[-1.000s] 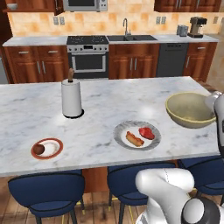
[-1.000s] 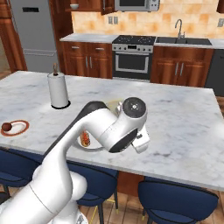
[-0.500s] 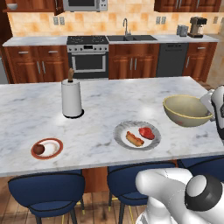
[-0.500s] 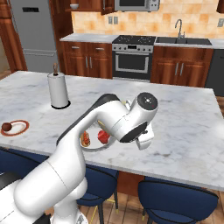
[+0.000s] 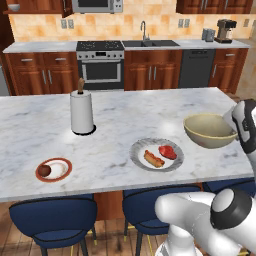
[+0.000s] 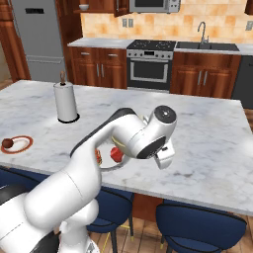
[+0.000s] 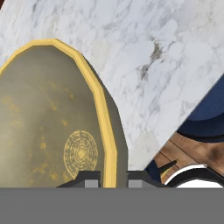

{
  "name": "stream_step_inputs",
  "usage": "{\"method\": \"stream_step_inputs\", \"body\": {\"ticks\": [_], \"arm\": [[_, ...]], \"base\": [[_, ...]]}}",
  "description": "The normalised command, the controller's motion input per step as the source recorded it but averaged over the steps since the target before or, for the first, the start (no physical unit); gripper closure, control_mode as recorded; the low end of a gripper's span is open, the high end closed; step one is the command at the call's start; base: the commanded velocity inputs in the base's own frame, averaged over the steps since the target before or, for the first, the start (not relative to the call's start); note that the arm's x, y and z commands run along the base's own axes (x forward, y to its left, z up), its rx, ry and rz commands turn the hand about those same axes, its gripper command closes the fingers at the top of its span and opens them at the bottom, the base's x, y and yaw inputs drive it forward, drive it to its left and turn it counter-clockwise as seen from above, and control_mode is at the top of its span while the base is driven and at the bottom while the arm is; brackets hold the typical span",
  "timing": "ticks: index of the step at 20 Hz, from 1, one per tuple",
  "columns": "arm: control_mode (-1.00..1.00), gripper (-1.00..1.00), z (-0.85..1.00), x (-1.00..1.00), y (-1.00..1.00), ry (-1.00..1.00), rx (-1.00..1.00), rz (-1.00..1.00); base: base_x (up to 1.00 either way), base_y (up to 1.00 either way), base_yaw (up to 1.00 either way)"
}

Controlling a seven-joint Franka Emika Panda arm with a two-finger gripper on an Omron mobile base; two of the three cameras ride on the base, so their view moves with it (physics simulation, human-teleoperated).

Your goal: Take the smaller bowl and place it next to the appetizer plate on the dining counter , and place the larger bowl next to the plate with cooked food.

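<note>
Carrying step: the wide bowl is in hand and is being brought toward the plate of cooked food.
Desk: the big marble-topped desk (image 5: 125, 120) carries everything; it is the dining surface where both bowls must end up.
Arm: the white arm crosses the desk in the right base view, and its hand is at the 3 o'clock edge of the left base view.
Large bowl: the olive bowl with the yellow rim (image 5: 210, 130) sits at about 3 o'clock from the food plate, near it but not touching. Whether its base rests on the marble or hangs just above it I cannot tell.
Paper towel roll: the paper towel roll (image 5: 81, 111) stands upright at about 10 o'clock from the food plate, well apart from it.
Food plate: the plate with sausage and red pieces (image 5: 156, 154) lies near the front edge; it marks the spot this bowl belongs beside.
Appetizer plate: the small red-rimmed plate (image 5: 53, 169) lies at 9 o'clock, well apart from the bowl, waiting for the small bowl.
End effector: the end effector (image 7: 111, 179) is nearly closed, pinching the bowl's rim, one tip inside the wall and one outside, at the bowl's 3 o'clock side in the left base view. A rim pinch suits a bowl too broad to span.
</note>
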Motion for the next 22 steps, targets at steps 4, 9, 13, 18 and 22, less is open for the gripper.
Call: {"method": "stream_step_inputs", "body": {"ticks": [4,9,13,18,22], "arm": [[-1.0,1.0,-0.35,0.15,0.0,0.0,-0.03,0.0],[-1.0,1.0,-0.28,0.18,-0.06,0.0,0.0,0.0],[-1.0,1.0,-0.27,0.16,-0.18,0.0,0.0,0.0],[-1.0,1.0,-0.24,0.19,-0.22,0.0,0.0,0.0],[-1.0,1.0,-0.2,0.24,-0.08,0.0,0.0,0.0]], "base": [[0.0,0.0,0.0],[0.0,0.0,0.0],[0.0,0.0,0.0],[0.0,0.0,0.0],[0.0,0.0,0.0]]}}
